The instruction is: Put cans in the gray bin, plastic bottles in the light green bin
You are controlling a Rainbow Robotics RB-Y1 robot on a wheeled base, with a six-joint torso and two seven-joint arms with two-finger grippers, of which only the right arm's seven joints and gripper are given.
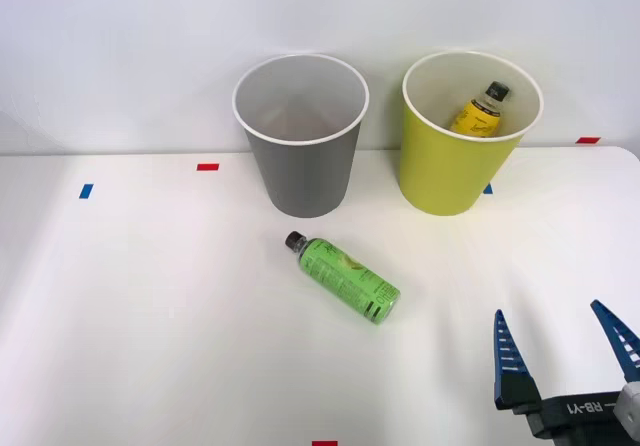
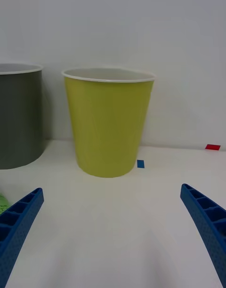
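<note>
Because the green-labelled plastic bottle with the black cap (image 1: 344, 277) lies on its side on the white table (image 1: 150, 306), you risk rolling it away if only one finger touches it first, and a grip across its length instead of its round body could let it slip. Your right gripper (image 1: 566, 338) sits near the front right of the table with its blue ribbed fingers (image 2: 19, 222) spread wide apart and nothing between them. That bottle lies well to the gripper's left and farther forward, just in front of the tall tapered gray bin with the white rim (image 1: 301, 156). Beside it, the yellow-green tapered bin (image 1: 455, 166) already holds the yellow-labelled bottle (image 1: 478, 112); clip its rim while carrying and it may tip.
</note>
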